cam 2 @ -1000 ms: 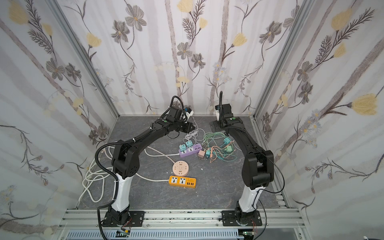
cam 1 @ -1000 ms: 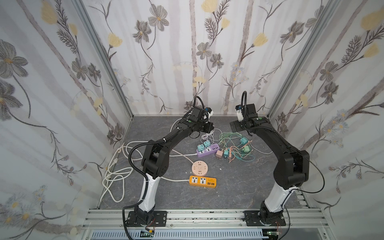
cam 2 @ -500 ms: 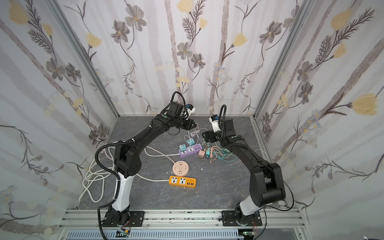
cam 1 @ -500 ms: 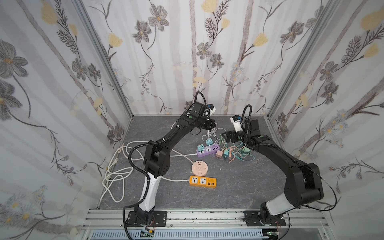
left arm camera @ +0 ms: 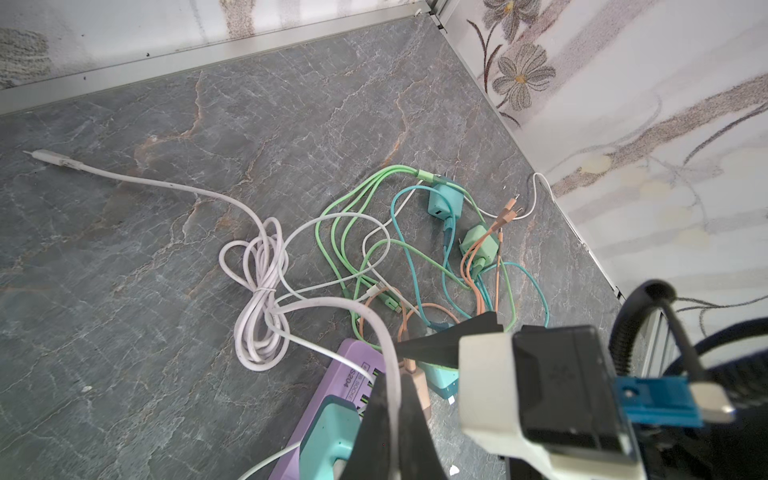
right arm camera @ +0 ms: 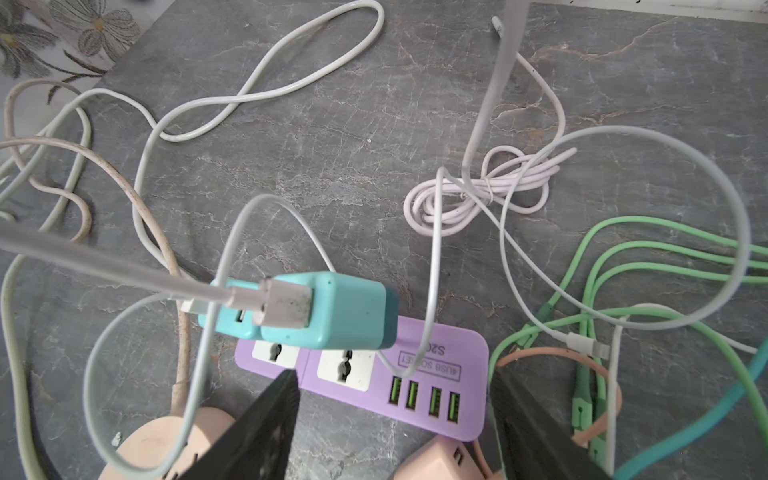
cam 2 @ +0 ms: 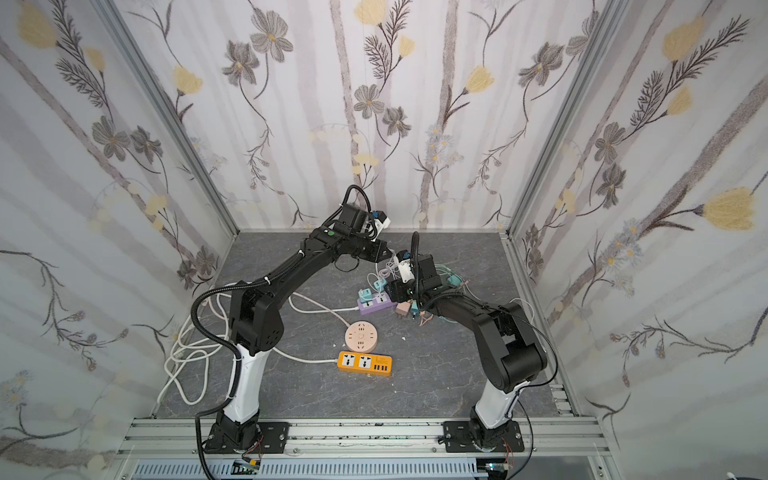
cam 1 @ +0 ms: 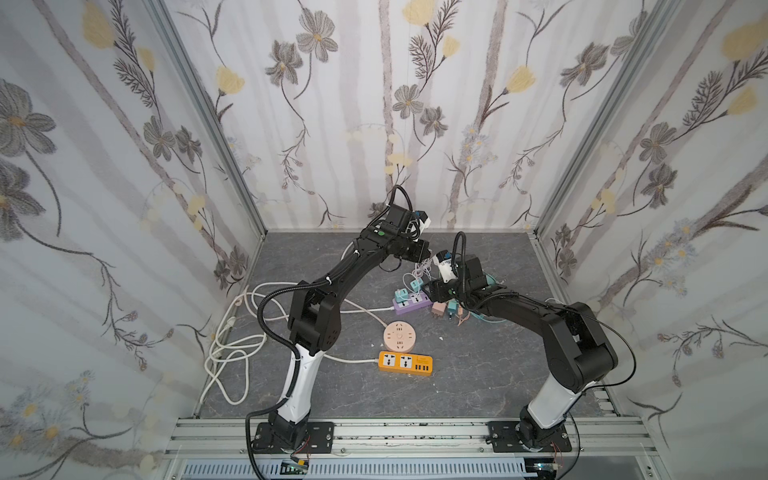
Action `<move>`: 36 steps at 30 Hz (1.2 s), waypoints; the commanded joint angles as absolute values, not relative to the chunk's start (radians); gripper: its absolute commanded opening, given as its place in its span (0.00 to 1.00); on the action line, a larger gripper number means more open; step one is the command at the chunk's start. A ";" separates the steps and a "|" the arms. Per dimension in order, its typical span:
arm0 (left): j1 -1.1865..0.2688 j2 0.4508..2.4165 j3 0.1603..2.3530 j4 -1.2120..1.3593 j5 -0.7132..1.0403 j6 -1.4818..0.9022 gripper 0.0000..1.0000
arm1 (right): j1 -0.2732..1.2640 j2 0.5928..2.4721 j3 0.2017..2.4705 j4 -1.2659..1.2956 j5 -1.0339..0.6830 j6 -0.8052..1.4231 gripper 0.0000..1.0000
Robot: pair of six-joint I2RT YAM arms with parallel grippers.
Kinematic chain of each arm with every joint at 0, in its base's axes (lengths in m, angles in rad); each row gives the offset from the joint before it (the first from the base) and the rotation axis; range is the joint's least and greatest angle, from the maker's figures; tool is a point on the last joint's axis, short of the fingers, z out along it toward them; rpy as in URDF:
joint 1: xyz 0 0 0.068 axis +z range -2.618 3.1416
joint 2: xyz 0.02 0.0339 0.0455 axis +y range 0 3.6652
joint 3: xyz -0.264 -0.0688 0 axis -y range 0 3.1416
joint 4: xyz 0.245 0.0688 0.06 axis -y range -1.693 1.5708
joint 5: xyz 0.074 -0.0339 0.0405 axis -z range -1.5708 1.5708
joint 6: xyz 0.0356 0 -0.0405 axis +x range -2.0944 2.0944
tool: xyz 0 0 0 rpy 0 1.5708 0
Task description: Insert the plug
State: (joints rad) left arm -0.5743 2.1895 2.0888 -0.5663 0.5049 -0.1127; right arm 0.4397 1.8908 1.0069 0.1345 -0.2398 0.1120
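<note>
**A:** Where is the plug?

**B:** The silver-shelled USB plug (right arm camera: 286,307) shows in the right wrist view. It lies across the near face of a teal cube charger (right arm camera: 353,316), with its shell in the charger's port. It ends a translucent white cable (right arm camera: 124,270).

**A:** And the pincers?

**B:** The left pincer (left arm camera: 395,380) is pressed together on a thin white cord (left arm camera: 392,403), raised above the surface toward 12 o'clock. I cannot tell whether that cord is the plug's own cable. The right pincer (right arm camera: 395,376) is spread and grips nothing. It hangs over the lilac plastic power strip (right arm camera: 461,345), which lies just past centre toward 12.

**A:** How much room is there around them?

**B:** Flower-papered walls (cam 1: 374,124) close off the dark grey stone-patterned surface (cam 1: 498,374) at 9, 12 and 3. An aluminium rail (cam 1: 395,432) runs along 6. Bare stretches lie from 4 to 5 o'clock and at 11. Thick white cords (cam 1: 232,345) coil at 8 to 9. A tangle of green, teal and peach cables (left arm camera: 415,270) crowds 2 o'clock, near the right wall.

**A:** Counts?

**B:** There are three socket blocks: the lilac strip, a round peach socket disc (cam 1: 400,336) near centre, and an orange rectangular strip (cam 1: 405,363) toward 6. The lilac strip shows one empty white socket, one holding a teal charger, and four green USB ports. There are two teal chargers at its far edge, the second (right arm camera: 230,322) just beside the first.
</note>
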 commanded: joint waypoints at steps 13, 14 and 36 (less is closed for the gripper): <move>-0.574 2.201 2.117 -0.594 0.529 -0.136 0.00 | 0.517 1.893 0.847 0.517 -0.189 -0.012 0.66; -0.574 2.201 2.117 -0.593 0.531 -0.138 0.00 | 0.518 1.899 0.850 0.521 -0.184 -0.017 0.66; -0.575 2.207 2.111 -0.604 0.546 -0.168 0.00 | 0.580 1.989 1.011 0.442 -0.048 0.014 0.63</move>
State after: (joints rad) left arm -0.5701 2.2009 2.1117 -0.5831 0.4969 -0.1589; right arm 0.5732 1.9896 0.9821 0.3981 -0.0704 -0.0051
